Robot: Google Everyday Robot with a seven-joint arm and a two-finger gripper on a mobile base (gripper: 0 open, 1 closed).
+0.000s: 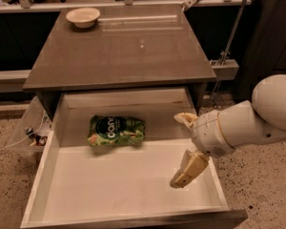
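Note:
My gripper (pixel 182 149) hangs over the right side of an open white drawer (pixel 62 194), its two tan fingers spread wide apart with nothing between them. One finger (pixel 186 119) points toward the drawer's back, the other finger (pixel 188 170) toward its front. A green chip bag (pixel 116 130) lies flat on the drawer floor near the back left, well to the left of the gripper and not touched by it. The white arm (pixel 250 120) reaches in from the right.
The drawer pulls out from a brown table (pixel 119 46) with a white bowl (pixel 83 16) at its far left corner. A clear bin with small items (pixel 33 135) stands left of the drawer. Speckled floor lies on both sides.

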